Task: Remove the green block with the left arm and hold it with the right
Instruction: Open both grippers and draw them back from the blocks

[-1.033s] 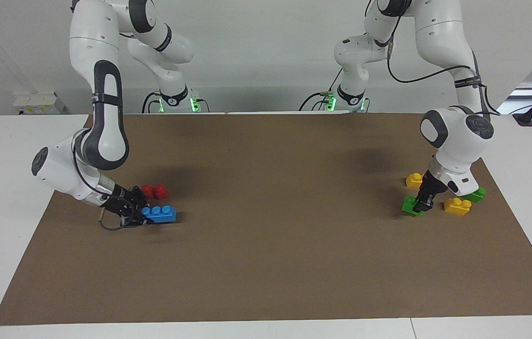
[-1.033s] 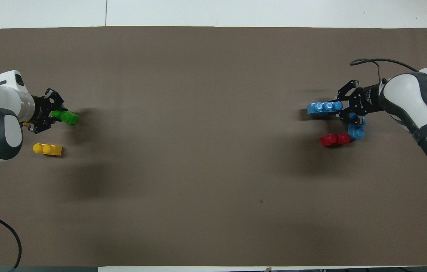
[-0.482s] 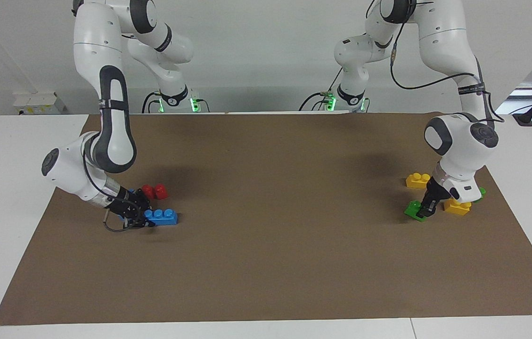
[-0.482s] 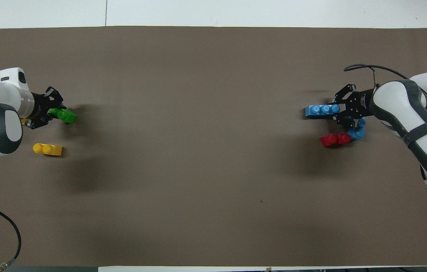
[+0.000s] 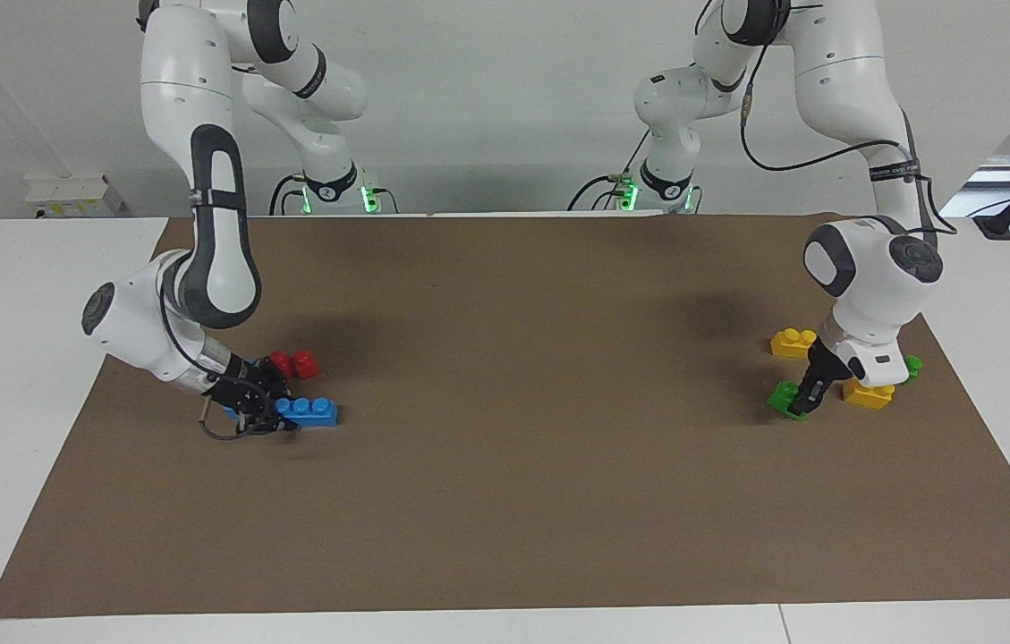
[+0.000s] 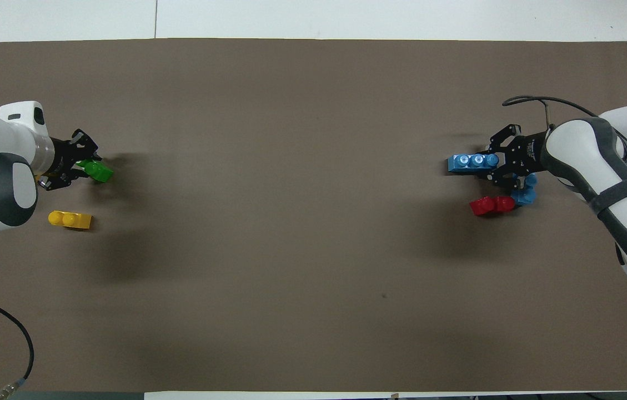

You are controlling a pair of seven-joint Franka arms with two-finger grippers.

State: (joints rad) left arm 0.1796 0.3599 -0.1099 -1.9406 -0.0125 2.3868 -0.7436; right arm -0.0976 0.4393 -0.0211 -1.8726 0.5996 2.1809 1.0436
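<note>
The lime-green block point(image 5: 781, 395) lies tilted at mat level toward the left arm's end of the table, beside a yellow brick point(image 5: 868, 393). My left gripper point(image 5: 805, 399) is opening around the block's end; the overhead view shows the gripper point(image 6: 81, 166) and the block point(image 6: 100, 172) sticking out of its fingers. My right gripper point(image 5: 269, 414) is low at the right arm's end, opening around the end of a blue three-stud brick point(image 5: 309, 411). That gripper point(image 6: 501, 163) and brick point(image 6: 472, 162) also show in the overhead view.
A second yellow brick point(image 5: 793, 342) lies nearer the robots than the green block. A darker green brick point(image 5: 912, 365) is mostly hidden by the left arm. A red brick point(image 5: 293, 363) and a small blue brick point(image 6: 524, 193) lie by the right gripper. A brown mat point(image 5: 522, 465) covers the table.
The left gripper has shifted slightly with the green block, which now tilts more. The right gripper has lowered the blue brick and moved it a little nearer the robots.
</note>
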